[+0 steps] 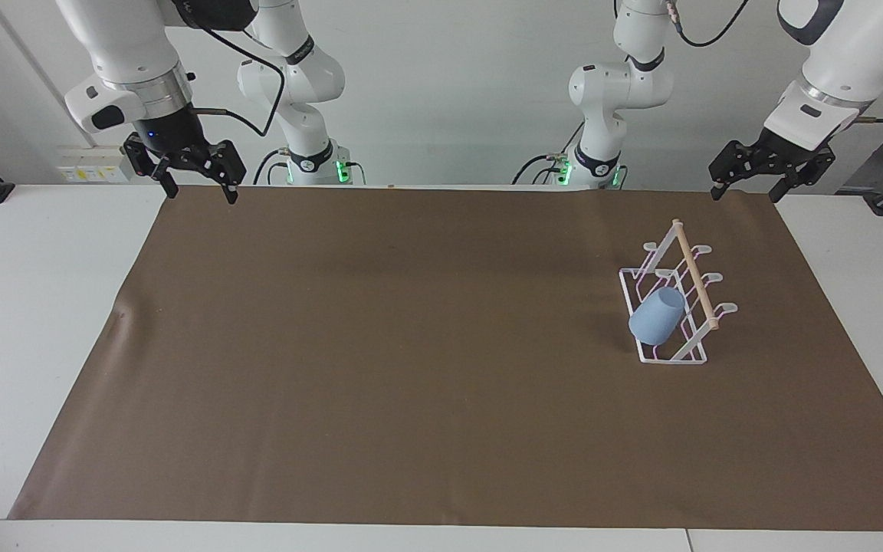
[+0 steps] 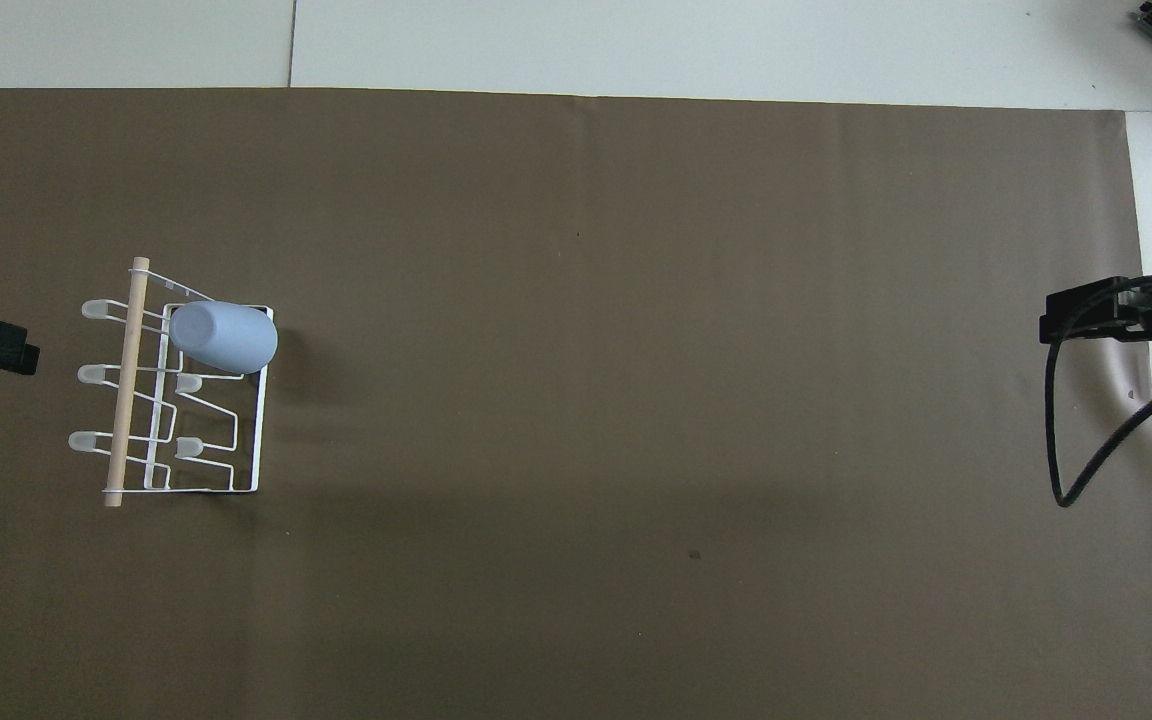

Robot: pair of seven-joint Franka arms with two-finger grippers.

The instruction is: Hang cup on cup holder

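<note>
I see the small light blue plastic tumbler (image 1: pixel 656 316) hung mouth-down on a peg of the white wire rack (image 1: pixel 675 307), its farthest from the robots. Left pincer (image 1: pixel 771 162), at the rack's one o'clock, and right pincer (image 1: pixel 185 165), both spread: I'd retreat gently, clear of the wooden dowel (image 1: pixel 696 274).

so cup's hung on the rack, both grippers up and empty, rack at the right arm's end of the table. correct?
Not quite: the rack sits at the left arm's end, as the facing view shows. The rest holds: the cup hangs on it, and the left gripper and right gripper are up, open and empty.
</note>
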